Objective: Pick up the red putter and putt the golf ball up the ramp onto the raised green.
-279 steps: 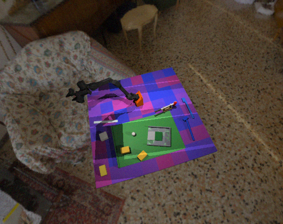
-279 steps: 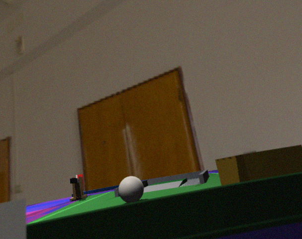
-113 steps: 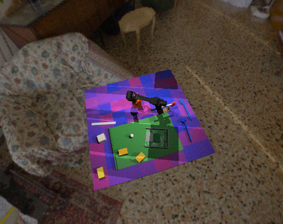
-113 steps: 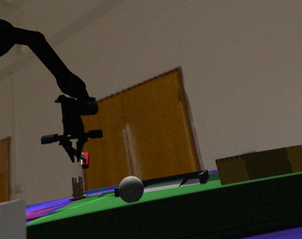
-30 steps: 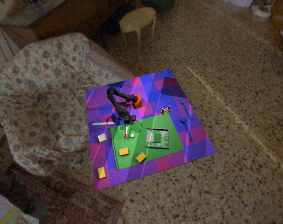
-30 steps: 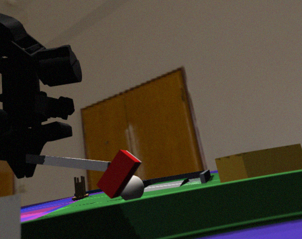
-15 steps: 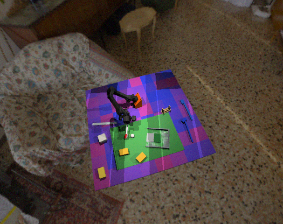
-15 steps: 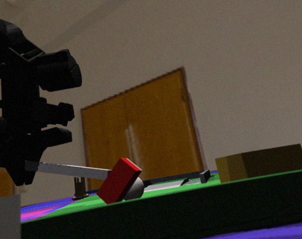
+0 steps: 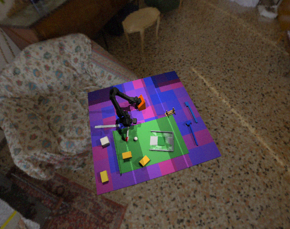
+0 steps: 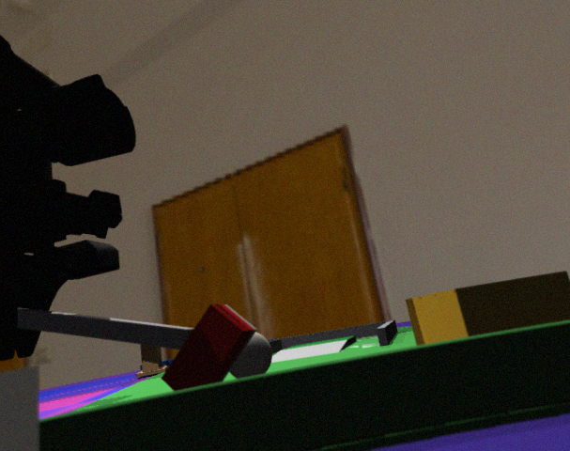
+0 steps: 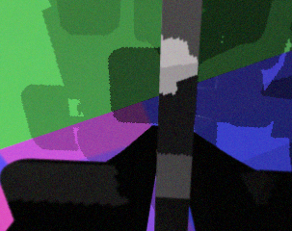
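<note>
The gripper [image 10: 20,322] pinches the grey shaft of the red putter [image 10: 209,347]. Its red head rests on the green turf [image 10: 323,356], a short way from the golf ball [image 10: 253,356].

The bench [image 9: 199,155] is a patchwork of purple, magenta and blue. On it lies a green mat [image 9: 140,148] with paler green stripes. The putter [image 10: 211,347] has a red head and grey shaft, the golf ball [image 9: 135,138] is white. The arm and gripper [image 9: 127,124] are black. Three blocks [image 9: 126,154] are yellow, one white [image 9: 104,141], one orange [image 9: 141,102]; two other putters [image 9: 191,112] are blue.
</note>
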You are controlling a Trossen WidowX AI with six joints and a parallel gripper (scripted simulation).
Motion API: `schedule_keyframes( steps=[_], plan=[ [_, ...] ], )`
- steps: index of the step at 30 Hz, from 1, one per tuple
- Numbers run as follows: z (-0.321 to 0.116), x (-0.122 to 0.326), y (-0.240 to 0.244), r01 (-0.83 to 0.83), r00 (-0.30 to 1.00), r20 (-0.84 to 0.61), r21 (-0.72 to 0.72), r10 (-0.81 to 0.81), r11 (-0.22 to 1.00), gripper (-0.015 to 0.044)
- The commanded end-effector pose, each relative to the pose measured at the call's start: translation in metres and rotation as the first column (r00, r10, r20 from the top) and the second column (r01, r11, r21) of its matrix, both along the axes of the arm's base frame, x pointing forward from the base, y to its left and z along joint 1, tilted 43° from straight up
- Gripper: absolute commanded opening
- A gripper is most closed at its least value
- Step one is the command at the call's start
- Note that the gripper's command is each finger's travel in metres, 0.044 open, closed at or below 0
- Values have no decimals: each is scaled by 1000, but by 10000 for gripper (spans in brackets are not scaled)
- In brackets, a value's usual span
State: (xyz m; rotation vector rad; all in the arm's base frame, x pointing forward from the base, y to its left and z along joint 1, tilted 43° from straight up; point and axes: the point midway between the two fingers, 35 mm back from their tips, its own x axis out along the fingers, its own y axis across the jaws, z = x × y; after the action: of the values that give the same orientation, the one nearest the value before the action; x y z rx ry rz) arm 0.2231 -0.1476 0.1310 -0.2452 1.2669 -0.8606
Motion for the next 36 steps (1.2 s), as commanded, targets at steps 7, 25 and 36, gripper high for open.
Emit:
schedule_keyframes(
  steps=[7,25,36],
  plan=[
    [-30,30,33,-3,1000,3,17,3,1000,0],
    [-54,57,120,-8,1000,8,12,8,1000,0],
    [-44,54,130,-11,1000,-6,5,11,1000,0]
  ],
)
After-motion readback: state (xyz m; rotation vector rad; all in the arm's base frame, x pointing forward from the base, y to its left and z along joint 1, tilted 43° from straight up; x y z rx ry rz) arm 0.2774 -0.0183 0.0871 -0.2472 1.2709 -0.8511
